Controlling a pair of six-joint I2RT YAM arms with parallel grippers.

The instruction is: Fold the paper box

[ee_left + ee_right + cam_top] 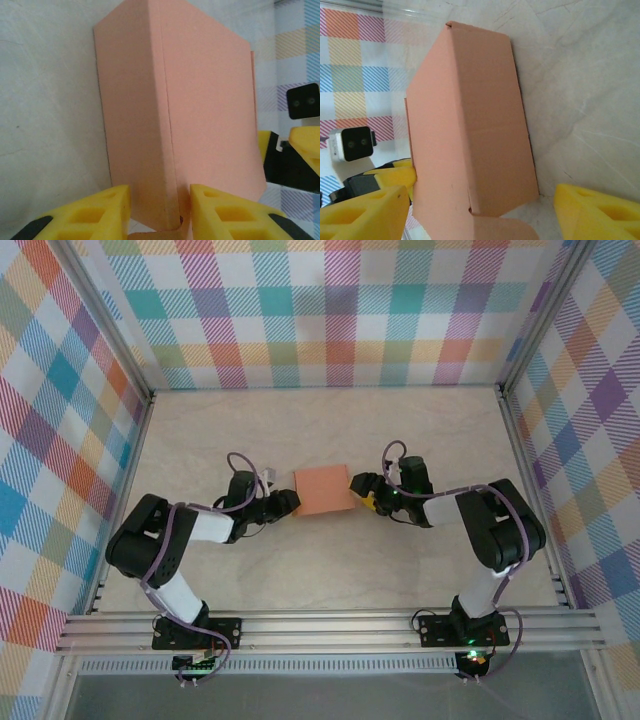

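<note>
Bright, even light; soft wrist-view blur

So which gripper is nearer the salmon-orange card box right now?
Left. The left gripper pinches the salmon-orange card box at its left edge; the right gripper is open, its fingers straddling the box's right end.

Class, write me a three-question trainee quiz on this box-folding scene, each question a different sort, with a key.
1. True or false: the paper box lies as a flat, unfolded sheet.
2. What stands on either side of the box in the top view? A) the left pincer and right pincer B) two cups C) two plates
3. Fill in: in the left wrist view, the yellow fingers straddle the box's near ____.

Key: 1 false; 2 A; 3 edge.
</note>
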